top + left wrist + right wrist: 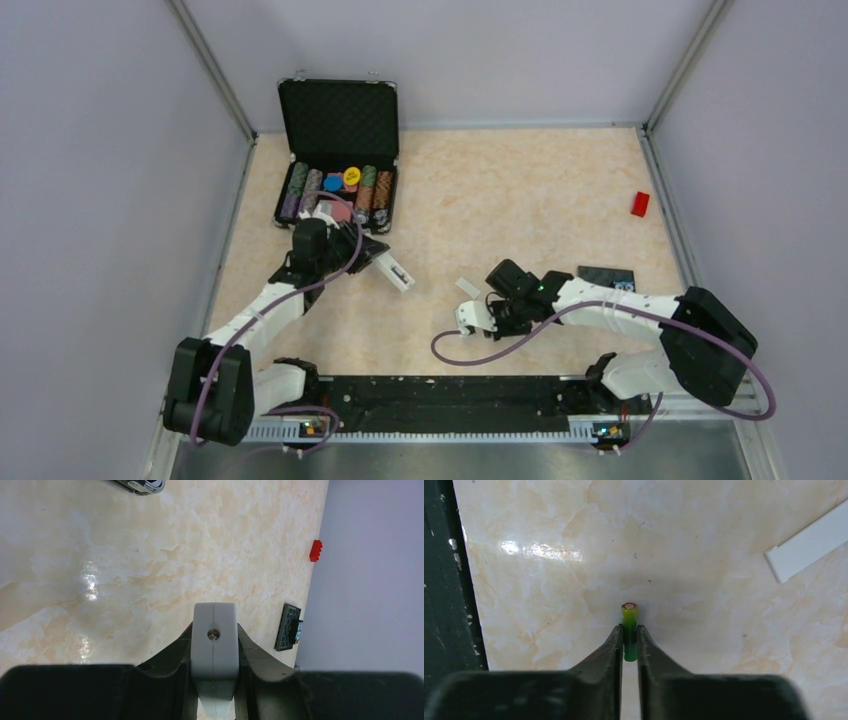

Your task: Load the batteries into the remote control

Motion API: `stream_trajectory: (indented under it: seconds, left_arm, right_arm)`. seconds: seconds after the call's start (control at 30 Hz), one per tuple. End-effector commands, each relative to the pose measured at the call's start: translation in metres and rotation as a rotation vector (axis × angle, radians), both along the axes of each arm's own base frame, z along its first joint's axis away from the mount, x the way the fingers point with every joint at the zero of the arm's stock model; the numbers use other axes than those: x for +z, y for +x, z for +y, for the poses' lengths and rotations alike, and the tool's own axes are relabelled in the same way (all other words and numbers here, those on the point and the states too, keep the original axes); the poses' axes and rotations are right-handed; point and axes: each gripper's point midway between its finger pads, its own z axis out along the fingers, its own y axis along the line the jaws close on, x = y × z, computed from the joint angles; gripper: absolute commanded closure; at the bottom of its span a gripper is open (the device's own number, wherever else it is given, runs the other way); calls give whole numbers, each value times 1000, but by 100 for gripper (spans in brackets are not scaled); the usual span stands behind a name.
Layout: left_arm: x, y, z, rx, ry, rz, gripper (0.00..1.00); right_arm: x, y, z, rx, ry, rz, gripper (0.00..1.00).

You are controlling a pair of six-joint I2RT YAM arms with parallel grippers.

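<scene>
While the left gripper (pixel 214 626) clamps the white remote control (pixel 215 655) by its sides over the table's (pixel 500 200) left half, the right gripper (pixel 629 632) pinches the green battery (pixel 629 614), jaws nearly closed, toward the near edge, near the cover plate (pixel 809 545).

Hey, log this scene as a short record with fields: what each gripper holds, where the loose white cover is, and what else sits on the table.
left gripper: shut on the remote
right gripper: shut on the green battery, its tip poking past the fingertips
cover plate: flat on the table, apart from the right gripper
second battery: not visible
red block: far right of the table
case of poker chips: open, back left
</scene>
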Motion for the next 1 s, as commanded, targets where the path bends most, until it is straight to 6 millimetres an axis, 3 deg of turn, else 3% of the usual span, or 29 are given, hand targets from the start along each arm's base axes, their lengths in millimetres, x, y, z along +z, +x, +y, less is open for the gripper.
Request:
stream_trajectory:
  seconds: [0.0, 0.2, 0.4, 0.5, 0.63, 0.8, 0.97]
  left_arm:
    - [19, 4, 0, 1, -25, -79, 100]
    - [27, -1, -4, -24, -44, -101, 100]
    - [43, -15, -22, -145, -138, -163, 100]
    - [51, -26, -33, -219, -179, -194, 100]
    - [60, -38, -47, -287, -212, -219, 100]
    - [65, -52, -67, -339, -255, -205, 100]
    - [57, -63, -86, -378, -272, -179, 100]
  right_arm:
    - [1, -2, 9, 9, 3, 22, 100]
    - [25, 8, 32, -86, 87, 21, 100]
    - [107, 37, 82, -458, 428, 17, 100]
    - [152, 44, 95, -712, 583, 91, 100]
    - [186, 33, 106, -926, 638, 288, 100]
    - [193, 9, 119, -1021, 578, 488, 100]
    - [192, -8, 136, -1037, 523, 509, 100]
